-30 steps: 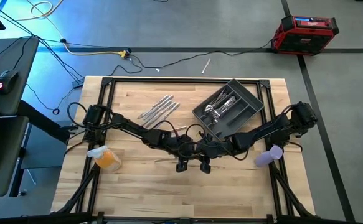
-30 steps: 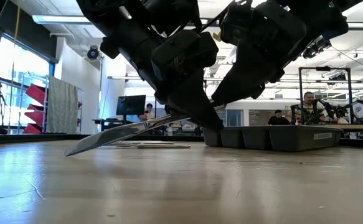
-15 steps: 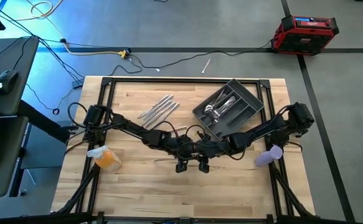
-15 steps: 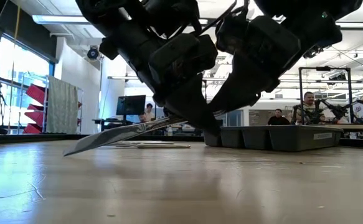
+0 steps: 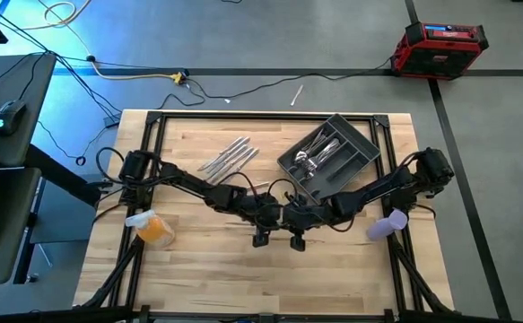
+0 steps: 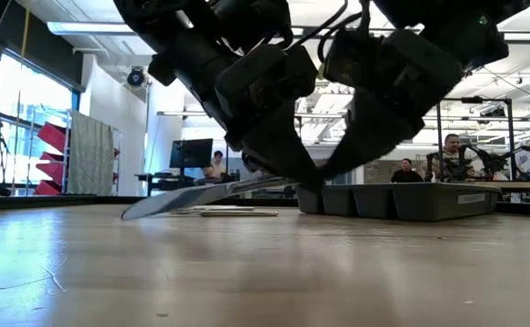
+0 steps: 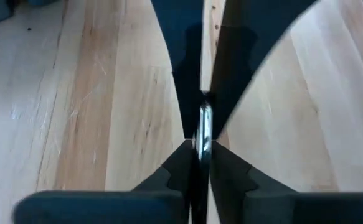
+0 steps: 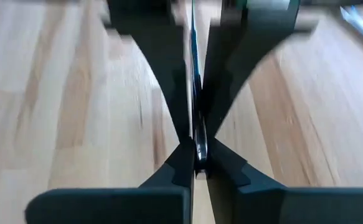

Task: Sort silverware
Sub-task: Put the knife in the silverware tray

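Note:
Both grippers meet near the table's middle on one silver knife [image 6: 212, 192]. My left gripper [image 5: 266, 236] [image 7: 201, 144] is shut on it, and my right gripper [image 5: 290, 238] [image 8: 197, 148] is shut on it just beside. The knife slopes, with its blade tip [image 6: 125, 215] low toward the table's left. Several more pieces of silverware [image 5: 230, 157] lie flat on the wood at the far left of the middle. Others lie in the dark grey tray [image 5: 361, 146] at the far right. My left gripper pinches the knife's handle end [image 7: 203, 127] between its two fingers, slanting down from above and from the table's left. The knife juts out leftward, tilted blade-down. I cannot tell whether the tip touches the wood. My right gripper pinches the same handle end [image 8: 197, 134] between its two fingers, slanting down from above and from the table's right, facing the left fingers [image 8: 150, 68]. Only a thin shiny edge shows between its pads.
An orange object [image 5: 155, 227] sits near the left edge and a purple one [image 5: 387, 224] near the right edge. The tray [image 6: 410, 200] stands behind the grippers to the right. People sit in the room beyond the table.
My right gripper has come down toward the knife's handle end, close beside the left fingers. The knife has shifted slightly toward the table's right, and its blade tip has risen a little.

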